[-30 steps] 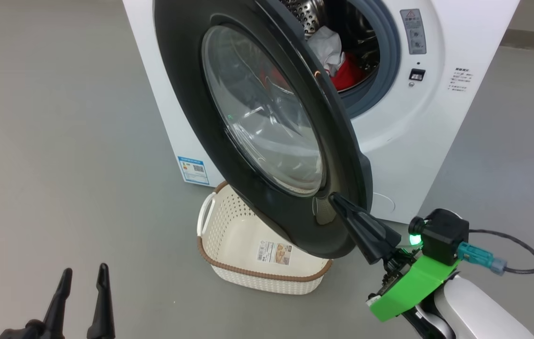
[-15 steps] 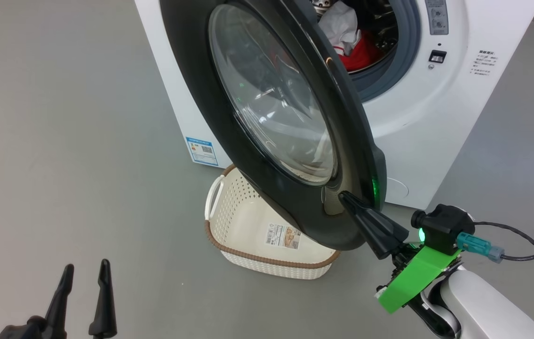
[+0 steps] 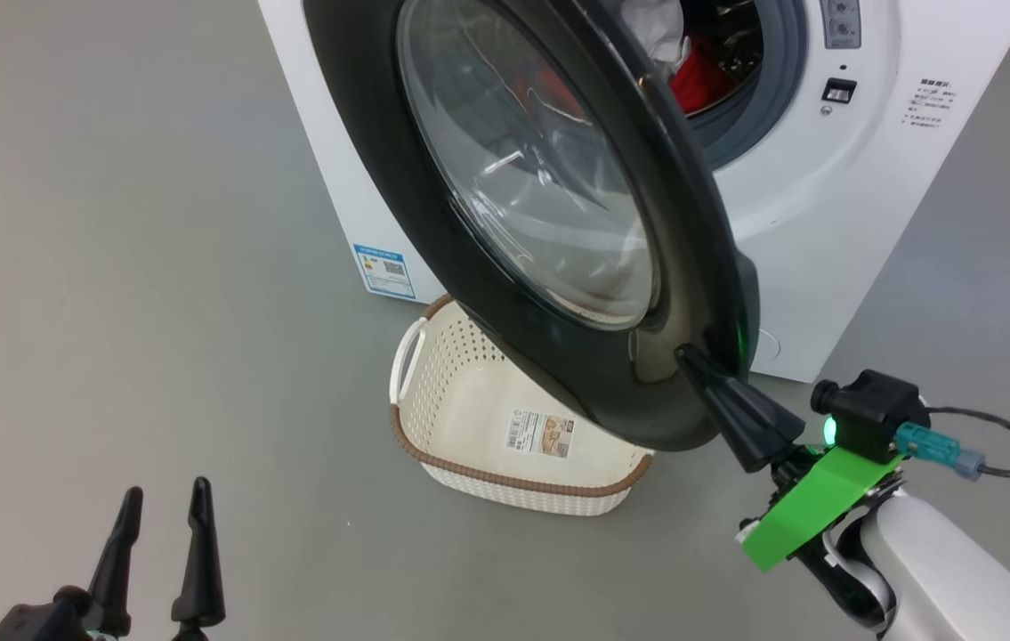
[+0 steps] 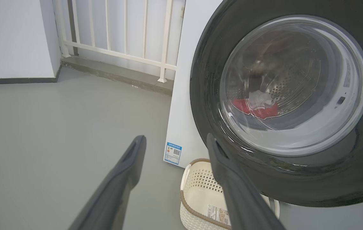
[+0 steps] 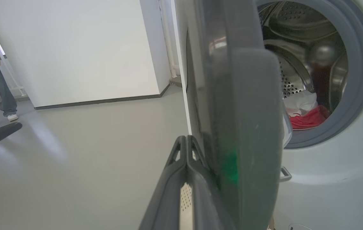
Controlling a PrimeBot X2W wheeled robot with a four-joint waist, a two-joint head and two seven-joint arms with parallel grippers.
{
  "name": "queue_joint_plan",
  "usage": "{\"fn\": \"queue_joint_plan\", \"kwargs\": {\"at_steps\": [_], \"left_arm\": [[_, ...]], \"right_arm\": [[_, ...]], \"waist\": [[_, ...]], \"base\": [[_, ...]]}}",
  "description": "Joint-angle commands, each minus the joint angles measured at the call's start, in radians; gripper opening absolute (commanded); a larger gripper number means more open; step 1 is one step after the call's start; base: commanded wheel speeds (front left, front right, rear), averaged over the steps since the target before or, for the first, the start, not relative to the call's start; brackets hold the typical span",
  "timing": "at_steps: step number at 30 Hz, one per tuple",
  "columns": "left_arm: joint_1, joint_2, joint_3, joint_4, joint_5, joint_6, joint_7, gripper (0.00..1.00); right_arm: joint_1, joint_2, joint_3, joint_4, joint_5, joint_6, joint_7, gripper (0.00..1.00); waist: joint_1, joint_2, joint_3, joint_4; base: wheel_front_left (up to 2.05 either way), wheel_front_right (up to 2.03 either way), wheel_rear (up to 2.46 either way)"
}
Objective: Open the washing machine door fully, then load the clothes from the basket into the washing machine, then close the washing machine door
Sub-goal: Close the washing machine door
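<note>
Head view: washing machine door [image 3: 362,133] stands partly open above the basket [image 3: 513,485], whose floor label shows. Right gripper [image 3: 690,359] is pinched closed on nothing, tip against the door's lower rim. Left gripper [image 3: 165,499] is spread wide, empty, well apart from it.

Left wrist view: clothes [image 4: 255,107] show through the door glass.

Right wrist view: clothes lie in the washing machine [image 5: 328,179] drum.
</note>
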Motion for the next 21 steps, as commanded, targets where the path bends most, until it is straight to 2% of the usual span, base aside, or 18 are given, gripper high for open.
{"fn": "queue_joint_plan", "kwargs": {"at_steps": [1,14,21], "left_arm": [[-0.04,0.011,0.037,-0.024,0.004,-0.009,-0.012,1.0],[-0.057,0.002,0.035,-0.03,0.011,-0.013,-0.012,1.0],[-0.078,-0.003,0.033,-0.038,0.009,-0.016,-0.012,1.0]], "right_arm": [[-0.03,-0.011,-0.003,-0.015,0.005,0.001,-0.005,0.0],[-0.094,-0.053,-0.017,0.029,0.006,0.001,-0.005,0.0],[-0.162,-0.083,-0.019,0.069,0.024,0.001,-0.005,0.0]], "waist": [[0.0,0.0,0.003,0.001],[0.0,0.0,0.029,0.004],[0.0,0.0,0.076,0.005]], "base": [[0.0,0.0,0.0],[0.0,0.0,0.0],[0.0,0.0,0.0]]}}
